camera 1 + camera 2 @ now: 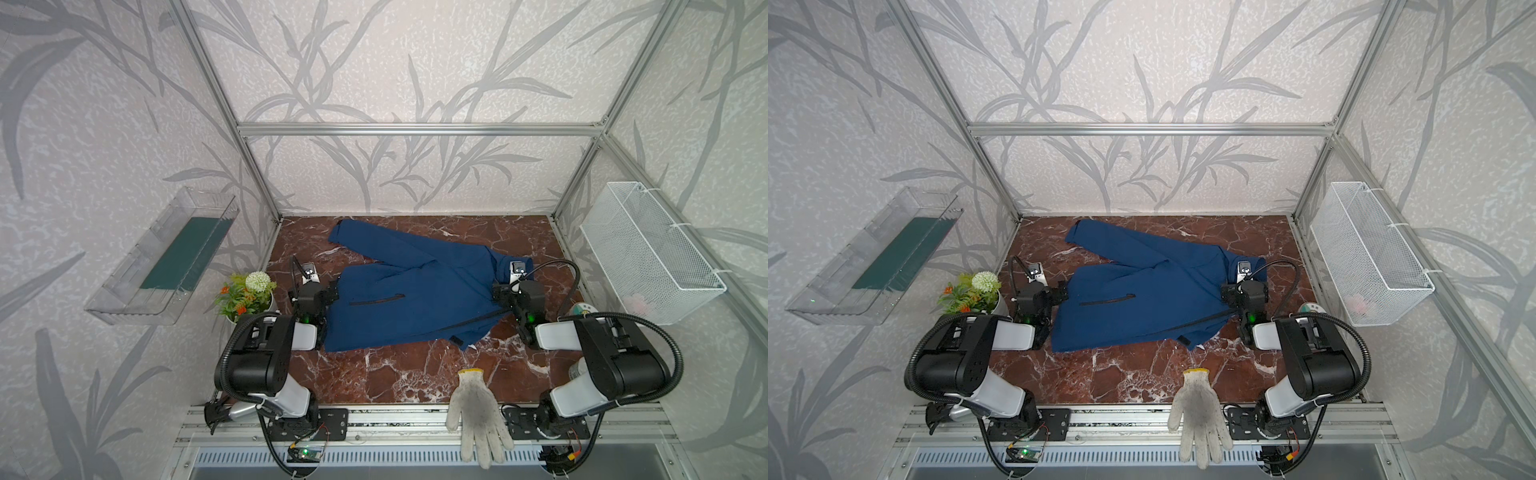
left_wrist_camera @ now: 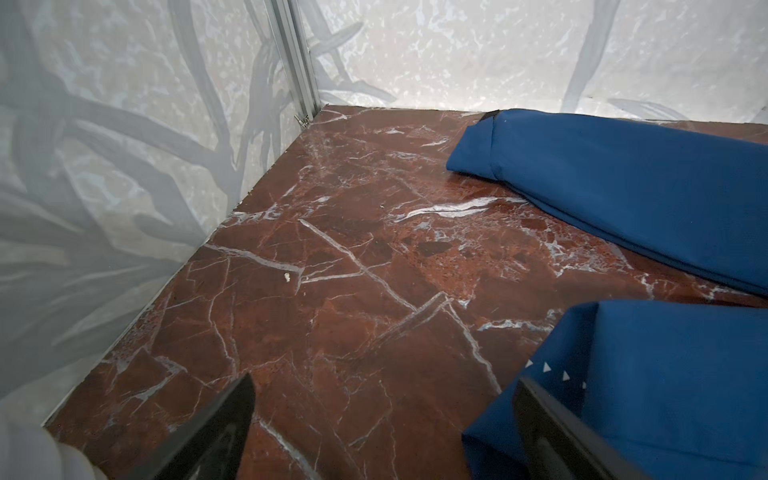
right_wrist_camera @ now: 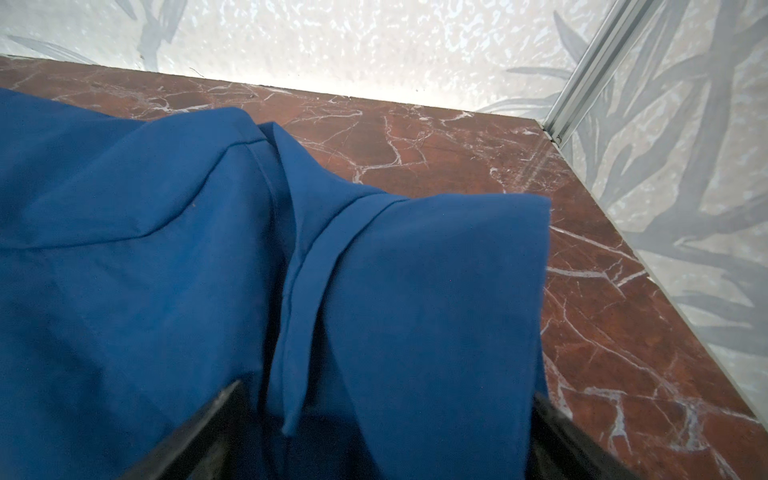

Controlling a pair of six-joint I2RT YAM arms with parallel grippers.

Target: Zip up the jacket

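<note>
The navy-blue jacket [image 1: 415,291] [image 1: 1142,291] lies spread on the marble table, with one sleeve [image 2: 623,187] reaching toward the back left corner. Its black front zipper [image 1: 478,320] runs slantwise near the right front, and the pocket zip [image 1: 376,299] sits mid-panel. My left gripper [image 1: 334,287] [image 2: 384,399] is open at the jacket's left hem; one of its fingers [image 2: 552,428] is over the hem corner and the other is over bare marble. My right gripper [image 1: 497,291] [image 3: 384,415] is open at the collar end, where blue fabric [image 3: 415,311] lies between its wide-apart fingers.
A white knit glove [image 1: 478,411] hangs over the table's front edge. A potted plant [image 1: 245,295] stands behind the left arm. A clear tray [image 1: 166,257] hangs on the left wall and a white wire basket [image 1: 648,253] on the right wall. A small round object [image 1: 582,309] lies beside the right arm.
</note>
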